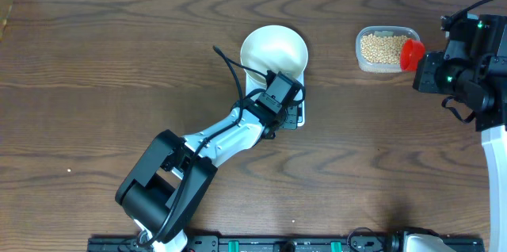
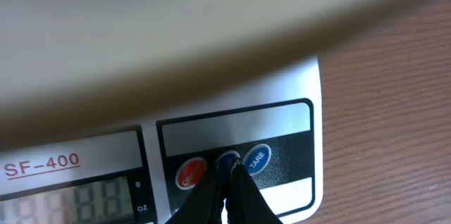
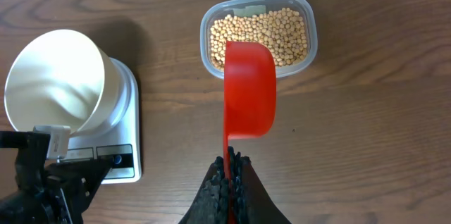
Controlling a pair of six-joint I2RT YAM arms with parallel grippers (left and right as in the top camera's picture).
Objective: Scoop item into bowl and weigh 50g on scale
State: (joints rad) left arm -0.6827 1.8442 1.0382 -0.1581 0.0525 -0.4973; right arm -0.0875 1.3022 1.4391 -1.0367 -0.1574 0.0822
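Supporting table (image 1: 95, 62): dark brown wood, filling most of the overhead frame.
Left arm (image 1: 214, 137): runs from the lower left of the overhead frame up to the centre, ending over the scale.
Bowl (image 1: 273, 50): white and round, top centre of the overhead frame, standing on the scale.
Scale (image 3: 123, 111): white, under the bowl, with its display edge towards the bottom of the frame.
Tub (image 3: 312, 41): clear plastic, upper right of the overhead frame, well apart from the bowl.
Scoop (image 3: 250, 90): red, with its cup over the tub's near edge.
Beans (image 3: 261, 30): pale tan, all lying in the tub.
Right fingers (image 3: 243, 182): clamped on the scoop's handle.
Left fingers (image 2: 243, 189): closed together, tips at the scale's buttons, between the red button (image 2: 190, 175) and the blue TARE button (image 2: 258, 158).
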